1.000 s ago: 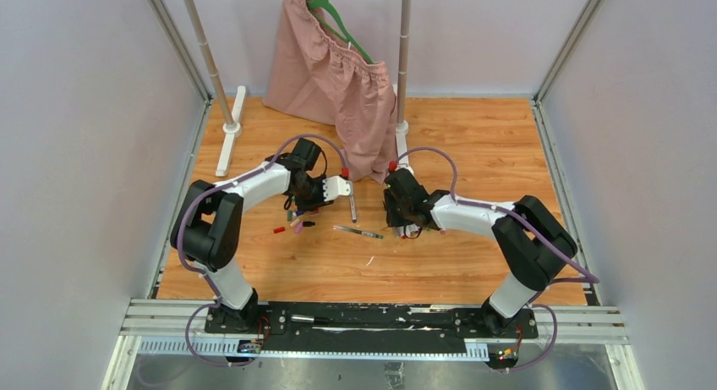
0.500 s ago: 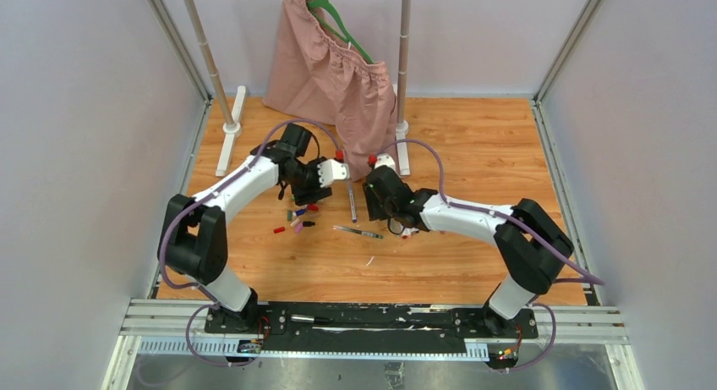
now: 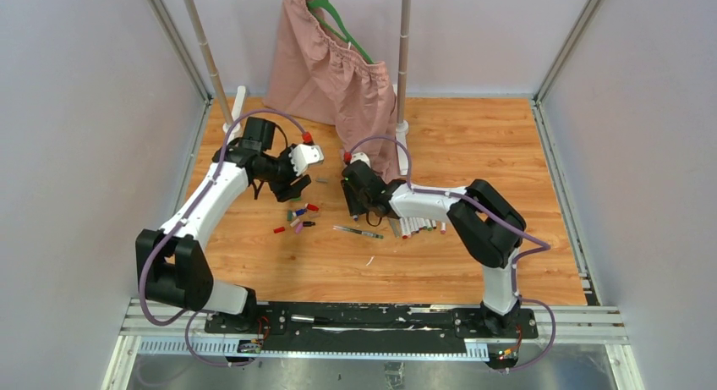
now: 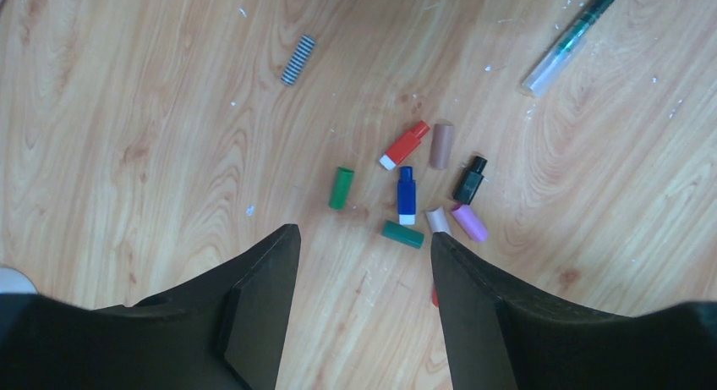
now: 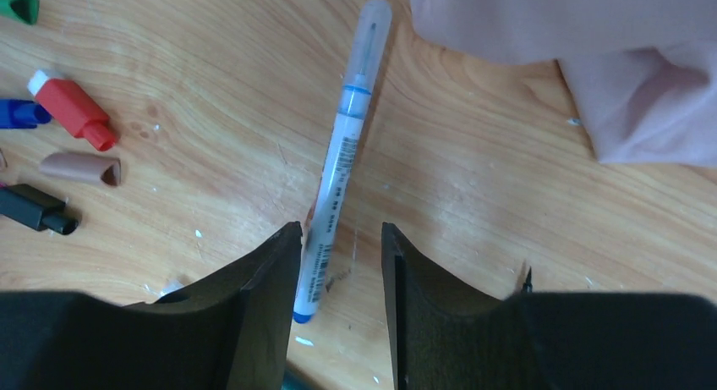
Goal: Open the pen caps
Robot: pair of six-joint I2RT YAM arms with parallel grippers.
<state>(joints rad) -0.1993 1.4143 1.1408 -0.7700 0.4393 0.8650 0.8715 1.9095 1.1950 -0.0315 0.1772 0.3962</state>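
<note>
Nine or so loose pen caps point(image 4: 407, 194) lie clustered on the wooden table point(image 4: 127, 111), so I judge most pulls done. Left gripper point(image 4: 363, 234) hovers above them, spread and empty. Right gripper point(image 5: 340, 229), also spread, straddles a pen point(image 5: 342, 136); its clear cap point(image 5: 370, 35) looks unpulled.

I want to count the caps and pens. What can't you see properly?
Left wrist view: a red cap is mostly behind a left finger; the green pen is cut off by the top edge.
Right wrist view: the green cap and blue cap are cut off by edges; the white pen has its lower end partly behind a right finger.
Top view: caps too small to count; the right arm covers part of the pen row.
</note>
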